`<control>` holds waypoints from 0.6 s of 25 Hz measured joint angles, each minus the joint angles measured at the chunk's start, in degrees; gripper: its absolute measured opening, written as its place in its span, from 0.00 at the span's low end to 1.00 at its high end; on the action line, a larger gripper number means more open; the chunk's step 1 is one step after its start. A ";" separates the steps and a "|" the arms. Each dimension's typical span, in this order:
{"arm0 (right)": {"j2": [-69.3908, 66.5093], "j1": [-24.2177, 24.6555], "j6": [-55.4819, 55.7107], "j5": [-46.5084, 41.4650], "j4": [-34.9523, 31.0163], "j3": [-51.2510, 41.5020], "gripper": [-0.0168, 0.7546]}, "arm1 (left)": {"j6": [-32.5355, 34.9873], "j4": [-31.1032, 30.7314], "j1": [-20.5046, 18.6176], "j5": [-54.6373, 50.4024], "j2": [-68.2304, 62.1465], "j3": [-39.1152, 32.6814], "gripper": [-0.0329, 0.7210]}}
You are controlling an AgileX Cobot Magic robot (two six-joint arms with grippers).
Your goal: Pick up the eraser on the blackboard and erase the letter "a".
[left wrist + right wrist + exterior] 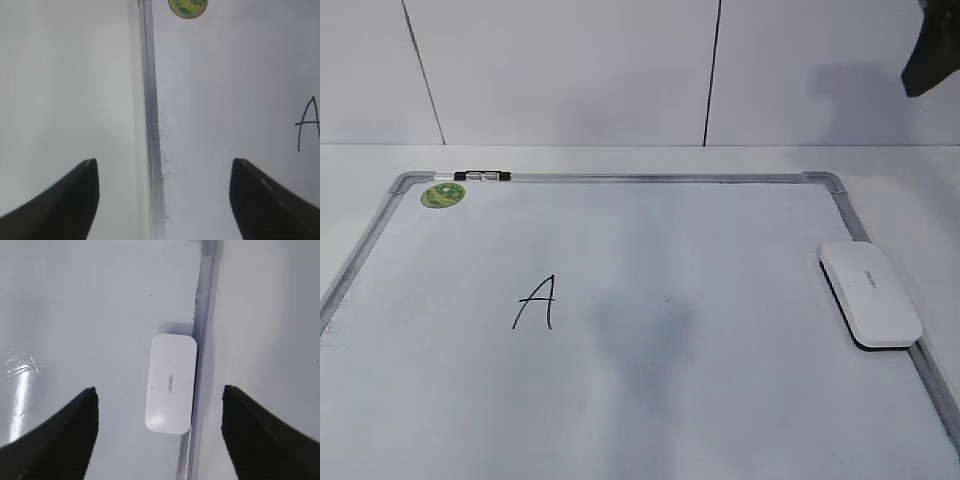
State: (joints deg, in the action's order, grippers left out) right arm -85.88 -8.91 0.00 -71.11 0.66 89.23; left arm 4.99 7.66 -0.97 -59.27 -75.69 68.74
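At the upper left of the exterior view a round green sticker [443, 195] sits in the corner of the blackboard [720, 400], with a small black-and-silver clip [482, 176] just to its right on the top frame rail. Left of centre stands an angular capital "A" [536, 302] in thin black marker; a cursive "a" cannot be found in any view. At the right edge of the board, mid-height in the frame, the eraser [870, 293] lies flat with its long side along the right frame rail. The board rests on a pale bench [620, 158].

In the left wrist view the left gripper [162, 200] has its jaws spread wide, straddling the board's left frame rail, with nothing between them.

In the right wrist view the right gripper [159, 432] hangs above the eraser [170, 383], jaws wide apart; the eraser lies between them at frame centre, touching neither jaw.
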 joint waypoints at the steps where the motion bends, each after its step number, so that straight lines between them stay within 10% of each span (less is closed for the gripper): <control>1: 1.19 0.00 0.00 -0.13 0.00 0.00 0.78 | 0.08 0.00 0.00 -0.12 1.32 0.00 0.85; 15: 16.42 0.00 -0.57 -0.87 -0.66 0.00 0.78 | 0.34 -0.31 0.00 -1.74 15.78 0.00 0.83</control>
State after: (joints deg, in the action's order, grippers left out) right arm -69.46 -8.91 -0.57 -71.98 0.00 89.23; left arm 5.32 7.36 -0.97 -61.00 -59.91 68.74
